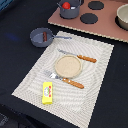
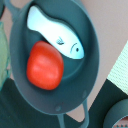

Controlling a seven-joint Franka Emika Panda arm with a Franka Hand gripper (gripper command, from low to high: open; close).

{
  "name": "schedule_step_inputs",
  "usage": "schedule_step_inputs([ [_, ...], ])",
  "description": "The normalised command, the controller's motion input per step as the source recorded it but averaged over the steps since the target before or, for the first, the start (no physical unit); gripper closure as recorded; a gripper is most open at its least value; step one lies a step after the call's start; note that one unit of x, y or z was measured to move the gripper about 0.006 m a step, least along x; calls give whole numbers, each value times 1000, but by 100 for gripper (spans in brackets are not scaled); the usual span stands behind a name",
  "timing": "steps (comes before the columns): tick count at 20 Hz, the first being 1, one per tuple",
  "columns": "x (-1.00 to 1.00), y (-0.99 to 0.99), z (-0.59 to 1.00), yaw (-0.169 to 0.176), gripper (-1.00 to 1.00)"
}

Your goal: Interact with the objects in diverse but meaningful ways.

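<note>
A dark grey pot (image 1: pixel 70 11) stands on the brown stove board (image 1: pixel 107 26) at the back. The wrist view looks straight down into this pot (image 2: pixel 94 55). In it lie a round red tomato (image 2: pixel 45 66) and a white toy fish (image 2: pixel 55 32), touching each other. The tomato (image 1: pixel 66 6) also shows in the exterior view. A second grey pan (image 1: pixel 40 37) with a small reddish piece inside sits on the dark table by the placemat. A yellow block (image 1: pixel 47 93) with red marks lies at the placemat's near corner. No gripper fingers appear in either view.
A pale striped placemat (image 1: pixel 95 85) carries a tan plate (image 1: pixel 67 65), a brown-handled knife (image 1: pixel 80 57) and a brown-handled fork (image 1: pixel 66 80). Black burner discs (image 1: pixel 89 19) lie on the stove board. A beige bowl (image 1: pixel 123 17) stands at the exterior view's right edge.
</note>
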Motion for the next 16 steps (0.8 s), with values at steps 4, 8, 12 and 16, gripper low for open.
schedule_step_inputs([
  [4, 21, -175, -290, 1, -100],
  [8, -31, -172, -354, 6, -100],
  [12, -177, -174, -382, 3, -100],
  [16, -264, -189, -388, 6, -100],
])
